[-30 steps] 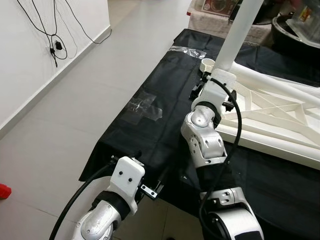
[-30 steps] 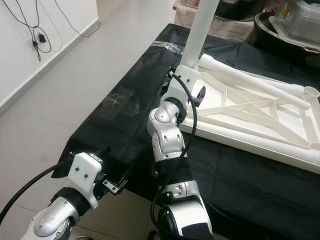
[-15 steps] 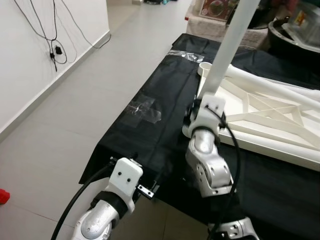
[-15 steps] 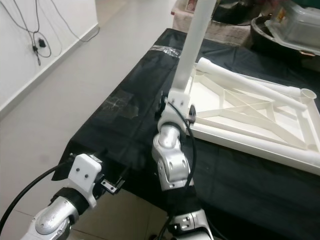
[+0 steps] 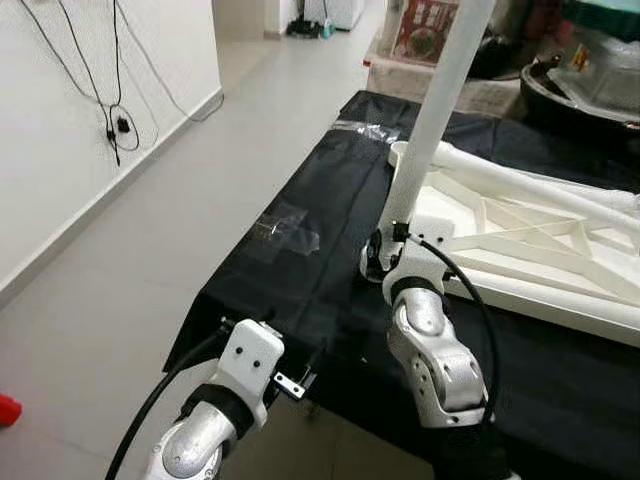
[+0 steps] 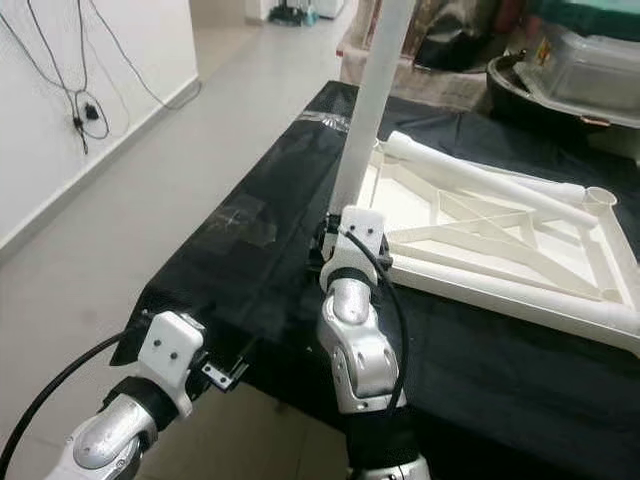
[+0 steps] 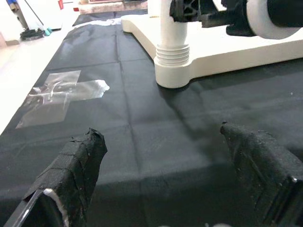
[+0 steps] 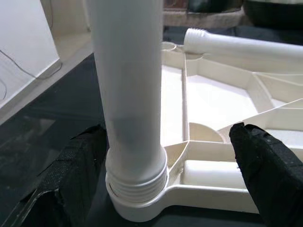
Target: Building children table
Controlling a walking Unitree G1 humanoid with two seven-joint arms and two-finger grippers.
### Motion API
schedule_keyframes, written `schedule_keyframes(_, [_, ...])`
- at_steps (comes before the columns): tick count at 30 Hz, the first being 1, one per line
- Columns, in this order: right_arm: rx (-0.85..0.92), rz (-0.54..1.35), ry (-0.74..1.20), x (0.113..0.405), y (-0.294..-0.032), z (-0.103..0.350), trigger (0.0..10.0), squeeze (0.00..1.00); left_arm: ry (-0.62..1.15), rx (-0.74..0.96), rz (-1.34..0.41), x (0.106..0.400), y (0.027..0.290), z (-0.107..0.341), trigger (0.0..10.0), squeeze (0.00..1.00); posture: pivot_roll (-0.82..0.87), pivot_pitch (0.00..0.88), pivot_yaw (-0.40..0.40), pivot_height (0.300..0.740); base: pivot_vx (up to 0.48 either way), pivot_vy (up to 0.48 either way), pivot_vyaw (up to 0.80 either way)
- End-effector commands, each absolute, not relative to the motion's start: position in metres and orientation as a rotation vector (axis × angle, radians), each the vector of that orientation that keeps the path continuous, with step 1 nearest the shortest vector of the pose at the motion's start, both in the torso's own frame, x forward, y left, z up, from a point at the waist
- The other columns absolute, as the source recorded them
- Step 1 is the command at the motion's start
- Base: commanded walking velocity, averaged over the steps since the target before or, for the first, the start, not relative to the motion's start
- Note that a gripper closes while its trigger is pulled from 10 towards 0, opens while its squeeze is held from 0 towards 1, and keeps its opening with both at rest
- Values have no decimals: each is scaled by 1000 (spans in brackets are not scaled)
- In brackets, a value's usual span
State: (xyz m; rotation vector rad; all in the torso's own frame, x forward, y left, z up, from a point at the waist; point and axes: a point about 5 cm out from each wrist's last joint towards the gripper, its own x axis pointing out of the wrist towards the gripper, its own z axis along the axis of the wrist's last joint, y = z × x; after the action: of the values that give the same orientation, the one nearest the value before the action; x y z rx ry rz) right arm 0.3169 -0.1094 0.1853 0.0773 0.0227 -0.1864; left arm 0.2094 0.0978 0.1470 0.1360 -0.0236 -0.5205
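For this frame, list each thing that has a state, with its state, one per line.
Table top: upside down on the black cloth, ribs facing up.
Upright leg: standing in the near corner socket, thread rings showing at its base.
Loose leg: lying flat across the table top.
Right claw: open, fingers either side of the upright leg's base.
Left claw: open, holding nothing, low over the cloth.
Clear tape: stuck flat on the cloth.

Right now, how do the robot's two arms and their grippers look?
Both arms are silver metal with rounded joint housings. Each wrist carries a white block, and a black cable loops along each arm. The left gripper and the right gripper each have two long black fingers with a rough, fabric-like surface.
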Motion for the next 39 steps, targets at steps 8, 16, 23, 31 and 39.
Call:
schedule_keyframes(8, [-52, 128, 146, 264, -120, 129, 10000, 0, 45, 122, -324, 206, 111, 130, 10000, 0, 155, 1, -85, 740, 0, 0, 0])
schedule_keyframes(16, [-38, 124, 156, 262, -129, 121, 10000, 0, 133, 124, -230, 211, 119, 112, 10000, 0, 147, 0, -84, 740, 0, 0, 0])
schedule_keyframes(23, [-37, 109, 167, 265, -132, 115, 10000, 0, 146, 85, -212, 216, 120, 107, 10000, 0, 151, 0, -87, 740, 365, -274, 0])
schedule_keyframes(31, [-41, 74, 155, 272, -141, 117, 10000, 0, 160, 85, -186, 217, 123, 105, 10000, 0, 155, 0, -89, 740, 390, -273, 0])
schedule_keyframes(39, [-46, 68, 155, 273, -143, 115, 10000, 0, 156, 84, -174, 220, 122, 105, 10000, 0, 153, 0, -90, 740, 0, 0, 0])
